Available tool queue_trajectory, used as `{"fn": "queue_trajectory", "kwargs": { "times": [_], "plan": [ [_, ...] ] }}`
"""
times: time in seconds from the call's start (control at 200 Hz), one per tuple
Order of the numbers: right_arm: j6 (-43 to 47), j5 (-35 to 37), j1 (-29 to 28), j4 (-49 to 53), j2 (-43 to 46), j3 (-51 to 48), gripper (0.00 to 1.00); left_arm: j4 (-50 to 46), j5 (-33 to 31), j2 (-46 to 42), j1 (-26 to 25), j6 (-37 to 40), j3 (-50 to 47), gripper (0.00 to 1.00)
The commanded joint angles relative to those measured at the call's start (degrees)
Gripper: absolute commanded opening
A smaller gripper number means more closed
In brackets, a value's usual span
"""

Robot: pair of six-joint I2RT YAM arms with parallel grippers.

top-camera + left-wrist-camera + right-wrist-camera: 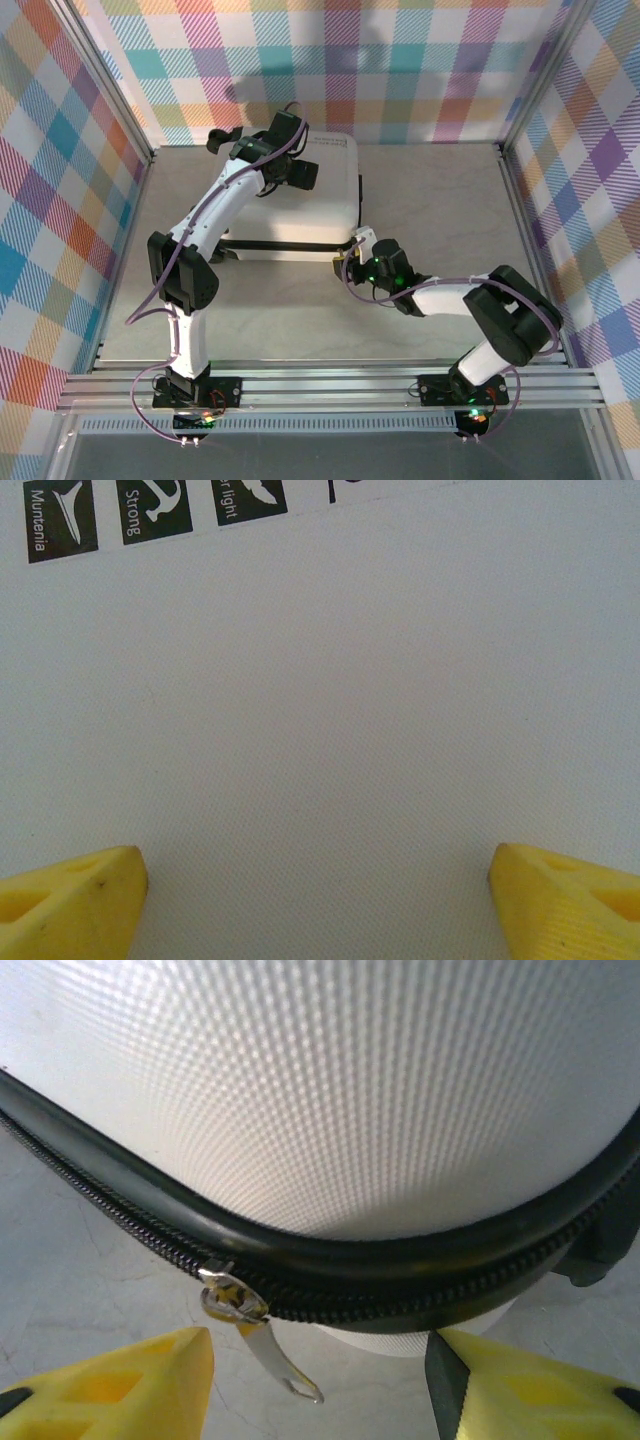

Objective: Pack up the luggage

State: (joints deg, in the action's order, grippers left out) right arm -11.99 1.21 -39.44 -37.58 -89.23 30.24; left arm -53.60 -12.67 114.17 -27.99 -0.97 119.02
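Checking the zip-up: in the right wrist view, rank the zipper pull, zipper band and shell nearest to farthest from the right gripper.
1. zipper pull, between the fingers of the right gripper.
2. zipper band, just behind it.
3. luggage shell, above the band.

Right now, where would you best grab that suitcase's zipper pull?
The thin metal pull tab hanging from the slider, not the slider. It dangles free at a rounded corner of the suitcase, so probably come in low at that corner, jaws pinching its flat faces.

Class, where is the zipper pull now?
Right wrist view, lower left: the zipper pull hangs below the luggage's rounded corner, between the right gripper's jaws.
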Motion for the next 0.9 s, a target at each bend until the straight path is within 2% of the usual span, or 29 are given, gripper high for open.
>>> {"fn": "queue_trajectory", "kwargs": {
  "times": [0.0, 0.15, 0.26, 0.33, 0.435, 0.565, 0.74, 0.895],
  "plan": [
    [-1.9, -0.93, -0.24, -3.17, -1.26, 1.53, 0.58, -13.89, 2.15, -0.89, 0.57, 1.79, -2.66, 0.9],
    [-2.79, -0.08, -0.27, -2.74, -2.81, 2.45, 0.55, -10.12, 3.86, -8.1, 0.81, 0.06, -4.16, 0.96],
    [-3.38, -0.31, -0.28, -4.16, -3.31, 2.46, 0.54, -10.01, -4.35, -11.73, 1.86, -1.98, -5.39, 1.0],
    [-3.6, -0.85, -0.28, -4.4, -3.23, 2.68, 0.5, -10.41, -6.3, -12.93, 4.28, -3.3, -7.05, 1.0],
    [-3.93, -0.83, -0.26, -4.52, -3.13, 2.73, 0.42, -11.19, -8.86, -14.33, 6.79, -5.41, -10.52, 1.0],
    [-3.85, -0.69, -0.27, -4.69, -2.62, 2.29, 0.22, -7.28, -5.2, -17.33, 6.89, -6.09, -16.29, 1.0],
    [-2.62, -0.02, -0.28, -3.67, 0.16, 1.6, 0.0, -5.83, -8.08, -19.56, 7.07, -8.31, -20.71, 1.0],
    [-0.68, 0.74, -0.24, -1.56, 3.75, 0.41, 0.0, -2.4, -7.85, -24.14, 7.16, -9.93, -26.93, 1.0]
  ]
}}
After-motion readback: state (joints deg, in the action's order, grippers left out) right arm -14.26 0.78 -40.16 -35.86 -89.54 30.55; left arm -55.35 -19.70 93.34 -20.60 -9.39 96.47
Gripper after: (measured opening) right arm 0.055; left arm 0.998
